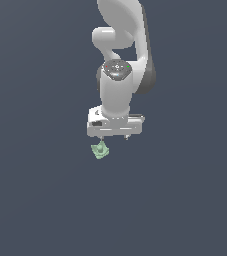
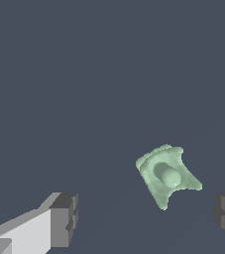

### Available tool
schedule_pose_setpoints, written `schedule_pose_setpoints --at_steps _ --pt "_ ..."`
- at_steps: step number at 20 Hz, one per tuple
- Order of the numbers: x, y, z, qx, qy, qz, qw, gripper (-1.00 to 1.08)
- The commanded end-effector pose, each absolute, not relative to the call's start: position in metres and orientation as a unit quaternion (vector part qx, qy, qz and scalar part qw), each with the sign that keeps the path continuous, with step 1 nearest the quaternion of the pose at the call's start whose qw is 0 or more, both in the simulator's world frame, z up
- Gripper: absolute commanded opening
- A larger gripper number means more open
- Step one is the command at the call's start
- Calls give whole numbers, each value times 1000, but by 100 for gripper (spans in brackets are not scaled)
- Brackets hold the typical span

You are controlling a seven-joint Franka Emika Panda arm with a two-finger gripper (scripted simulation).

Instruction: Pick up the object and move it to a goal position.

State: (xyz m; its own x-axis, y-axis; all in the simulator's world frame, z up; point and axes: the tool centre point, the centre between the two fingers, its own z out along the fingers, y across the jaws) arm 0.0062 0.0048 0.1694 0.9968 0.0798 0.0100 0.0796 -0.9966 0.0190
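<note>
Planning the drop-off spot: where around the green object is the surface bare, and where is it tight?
Bare dark surface lies on every side of the green object. The only crowded spot is right at the object, under the open gripper, whose fingers stand apart from it.

Only non-task thing: a plain dark blue-grey surface [image 1: 35, 200] filling the whole exterior view, flat, uniform, no edges, seams or markings visible. Same dark blue-grey ground fills the wrist view [image 2: 84, 74], evenly shaded, no texture. Cannot tell whether it is a desk top or a floor. No other loose items visible on it.
</note>
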Motion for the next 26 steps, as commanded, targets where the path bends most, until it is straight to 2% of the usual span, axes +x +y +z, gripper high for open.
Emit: schedule_pose_setpoints --at_steps 1,13,26 --pt "6 5 169 999 40 5 9 100" --pt "10 9 185 999 41 10 -3 100" --pt "8 -6 166 996 87 8 0 100"
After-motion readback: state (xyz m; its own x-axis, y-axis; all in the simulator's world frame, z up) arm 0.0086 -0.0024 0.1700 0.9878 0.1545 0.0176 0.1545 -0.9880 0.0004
